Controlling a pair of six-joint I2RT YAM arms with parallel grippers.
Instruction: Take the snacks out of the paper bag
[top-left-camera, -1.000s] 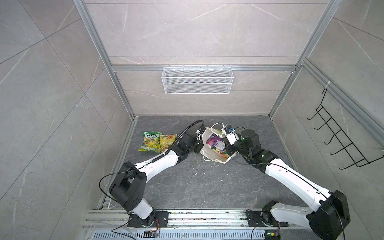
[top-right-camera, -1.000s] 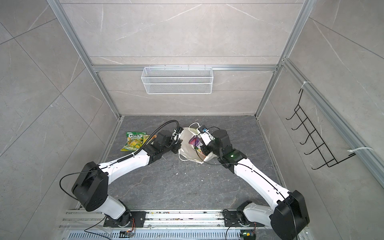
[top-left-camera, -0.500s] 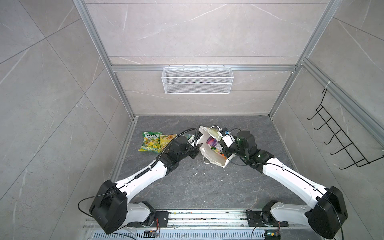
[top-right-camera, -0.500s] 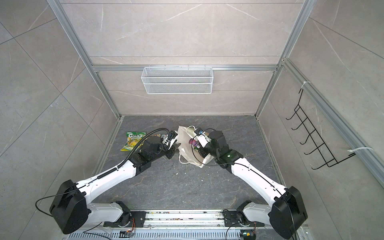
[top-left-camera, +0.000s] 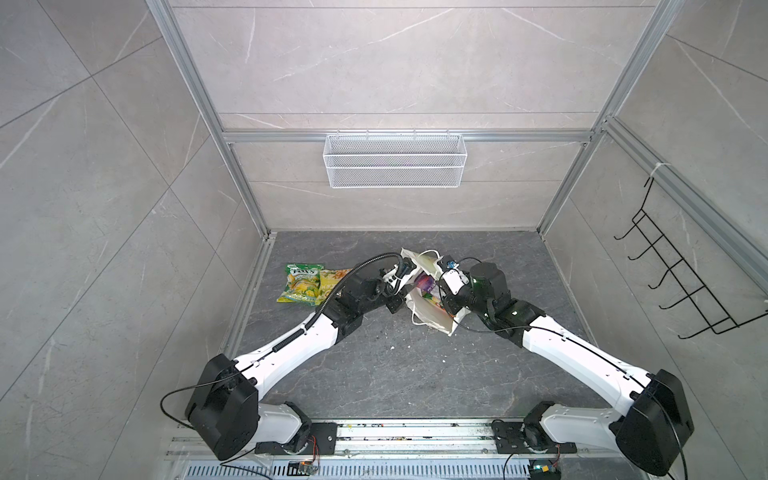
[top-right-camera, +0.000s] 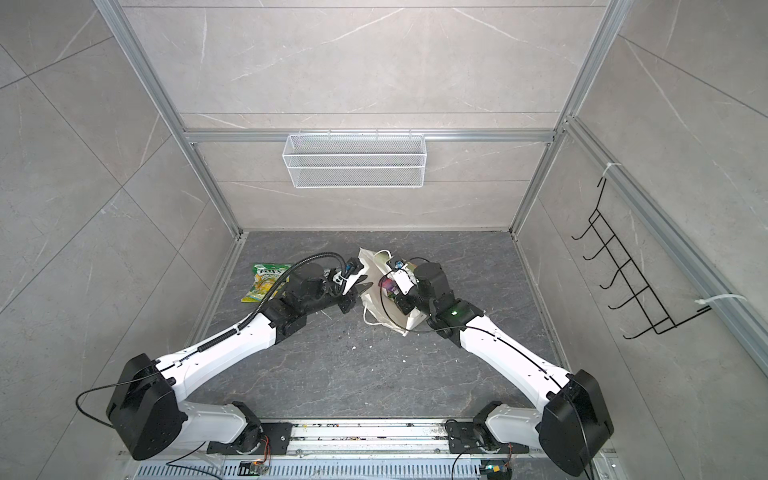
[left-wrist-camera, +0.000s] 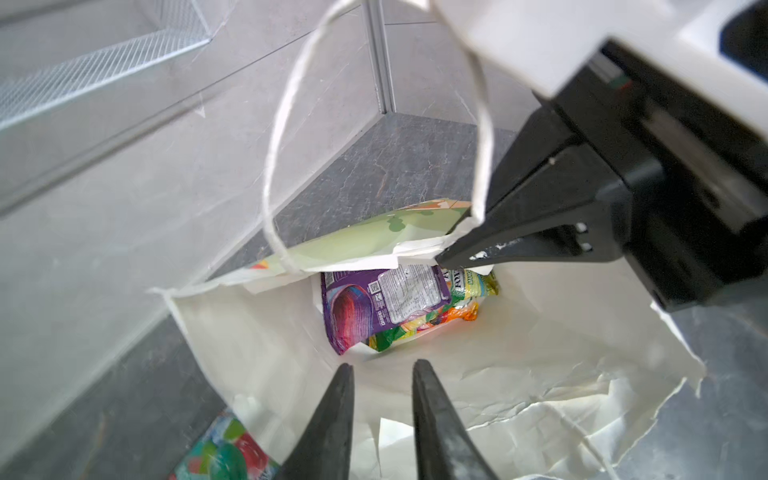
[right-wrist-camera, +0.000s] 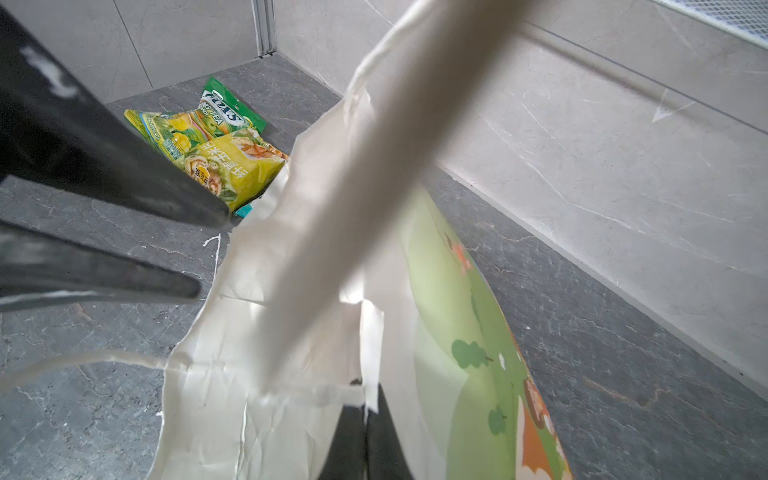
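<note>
The white paper bag (top-left-camera: 430, 309) lies on the dark floor with its mouth held up. My right gripper (right-wrist-camera: 365, 415) is shut on the bag's rim, also seen in the left wrist view (left-wrist-camera: 457, 254). Inside lie snacks: a purple packet (left-wrist-camera: 365, 307) on top of a green-yellow one (left-wrist-camera: 471, 286). My left gripper (left-wrist-camera: 383, 365) hovers at the bag's mouth, open by a narrow gap with nothing in it; its fingers (right-wrist-camera: 187, 286) show apart beside the rim. On the floor to the left lie a green FOX'S packet (top-left-camera: 300, 282) and a yellow packet (top-left-camera: 330, 284).
A teal and red packet (left-wrist-camera: 224, 453) peeks out by the bag's lower edge. A white wire basket (top-left-camera: 395, 166) hangs on the back wall and a black hook rack (top-left-camera: 681, 286) on the right wall. White crumbs (top-left-camera: 390, 336) dot the floor.
The right gripper has kept its hold on the bag's rim. The left gripper drew back a little, then came to the mouth, its jaws slightly wider.
</note>
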